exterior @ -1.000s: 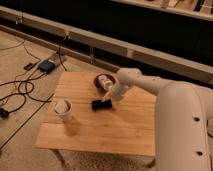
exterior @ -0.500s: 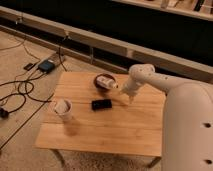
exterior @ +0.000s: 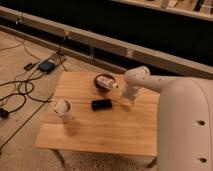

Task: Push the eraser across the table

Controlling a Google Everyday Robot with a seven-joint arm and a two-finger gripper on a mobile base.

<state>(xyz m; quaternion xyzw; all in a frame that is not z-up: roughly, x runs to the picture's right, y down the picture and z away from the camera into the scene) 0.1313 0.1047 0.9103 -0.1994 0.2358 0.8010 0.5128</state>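
The eraser (exterior: 101,104) is a small flat black block lying near the middle of the light wooden table (exterior: 100,131). My gripper (exterior: 131,99) hangs at the end of the white arm over the right part of the table. It is to the right of the eraser and apart from it, with a stretch of bare wood between them. Nothing shows in the gripper.
A white cup (exterior: 63,109) stands on the left part of the table. A dark red bowl (exterior: 104,81) with a pale item in it sits at the back edge, just left of my arm. Cables and a small box (exterior: 46,66) lie on the floor to the left.
My arm has drawn back to the right, from touching the eraser to well clear of it. The eraser lies where the gripper left it.
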